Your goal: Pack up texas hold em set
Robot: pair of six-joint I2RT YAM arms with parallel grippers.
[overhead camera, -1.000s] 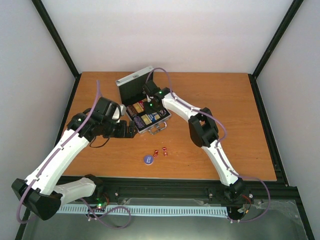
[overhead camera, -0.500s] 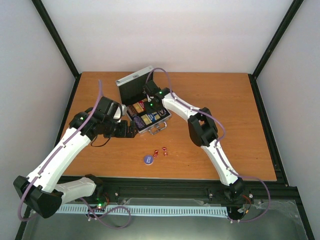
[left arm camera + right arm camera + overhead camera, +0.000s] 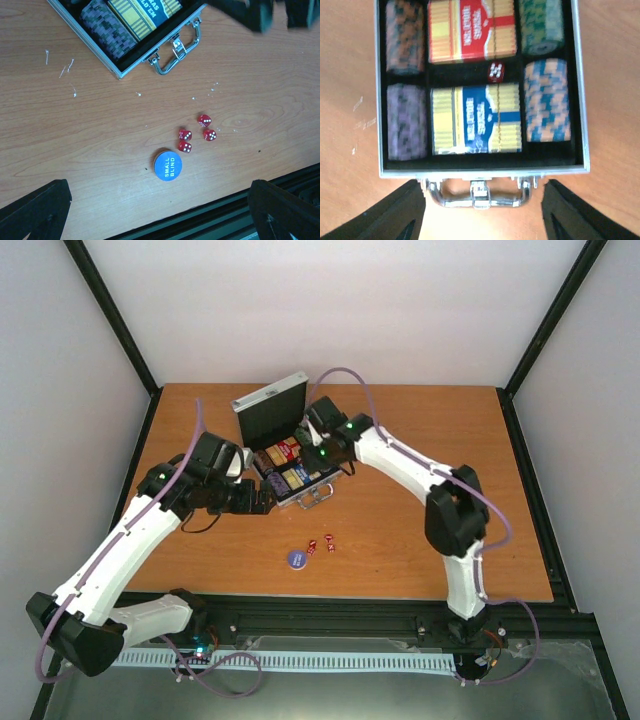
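Your right gripper (image 3: pixel 481 207) is open and empty above the small silver metal case (image 3: pixel 580 100). That loose red die (image 3: pixel 495 71) beneath it sits in the slot between the card decks, clear of the lid (image 3: pixel 270 415).

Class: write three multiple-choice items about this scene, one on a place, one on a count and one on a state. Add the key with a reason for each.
1. Where does the blue disc lie?
A) in the case
B) on the table beside the red dice
C) on the lid

2. How many red dice lie on the table outside the case?
A) two
B) six
C) four

3. The case is:
A) open
B) shut and latched
C) upside down

Key:
1. B, the disc rests on bare wood next to the dice.
2. C, the left wrist view shows four.
3. A, the chip stacks and card boxes inside are visible.
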